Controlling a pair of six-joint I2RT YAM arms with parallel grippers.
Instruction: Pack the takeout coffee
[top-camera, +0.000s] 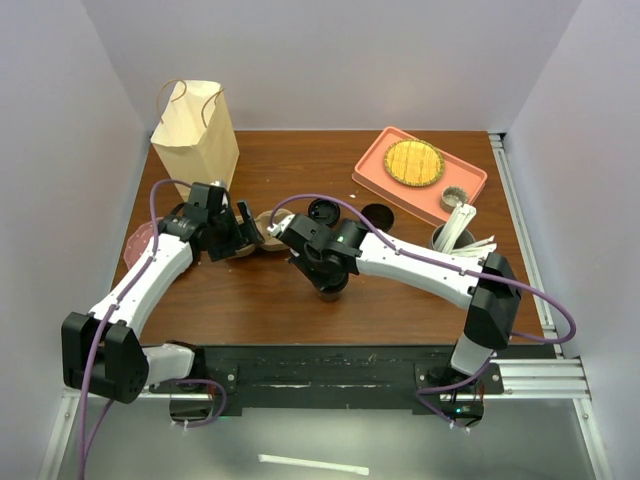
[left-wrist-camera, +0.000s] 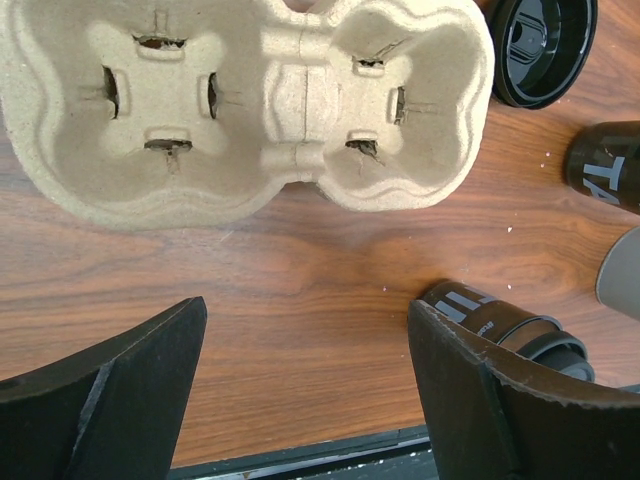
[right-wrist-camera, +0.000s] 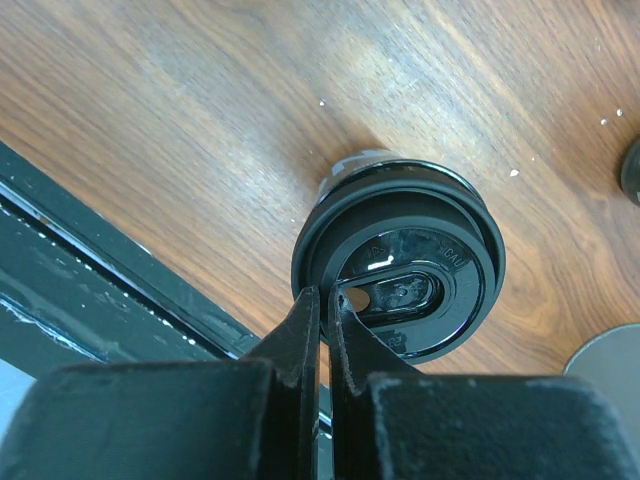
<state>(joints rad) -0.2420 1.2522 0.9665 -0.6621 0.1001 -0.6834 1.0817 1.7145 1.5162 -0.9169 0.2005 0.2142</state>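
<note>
The takeout coffee, a small black cup with a black lid on, stands near the table's front edge. My right gripper is shut, and its tips sit on the near rim of that lid. A second black cup stands open farther back, with a loose black lid beside it. The tan pulp carrier lies with both wells empty. My left gripper hangs open over bare wood just in front of the carrier, holding nothing. The lidded cup shows just past its right finger.
A paper bag stands at the back left. At the back right is a pink tray with a yellow round mat. A grey cup of white utensils stands at the right. Something pink lies at the left edge.
</note>
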